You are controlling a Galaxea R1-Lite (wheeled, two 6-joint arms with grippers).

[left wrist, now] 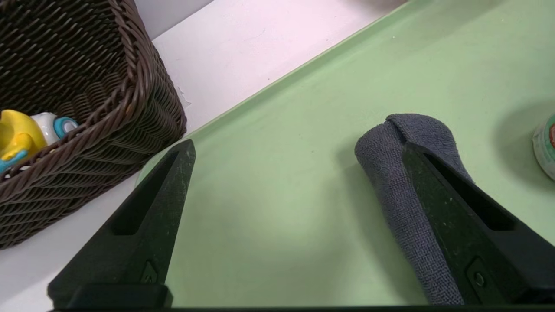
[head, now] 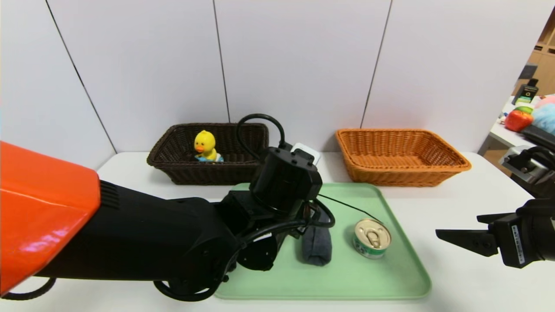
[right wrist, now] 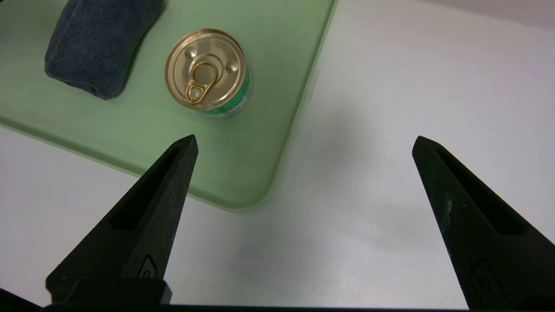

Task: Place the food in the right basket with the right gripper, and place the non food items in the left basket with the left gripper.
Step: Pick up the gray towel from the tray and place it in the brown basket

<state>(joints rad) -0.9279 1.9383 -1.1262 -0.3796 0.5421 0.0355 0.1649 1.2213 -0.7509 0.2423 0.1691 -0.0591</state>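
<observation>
A green tray [head: 347,277] in front of me carries a rolled grey cloth [head: 316,247] and a tin can [head: 372,238] with a gold pull-tab lid. My left gripper [left wrist: 299,149] hangs open low over the tray. One of its fingers is over the cloth [left wrist: 390,173] and the other is near the tray's edge by the dark brown left basket [head: 208,173]. A yellow duck toy [head: 205,146] sits in that basket. The orange right basket [head: 403,173] holds nothing that I can see. My right gripper [head: 457,225] is open over the table, right of the tray, with the can [right wrist: 206,69] ahead.
A small white part of my left wrist's camera mount shows between the baskets. White wall panels close the back. A side table with toys [head: 520,119] stands at the far right. My left arm covers the tray's left part in the head view.
</observation>
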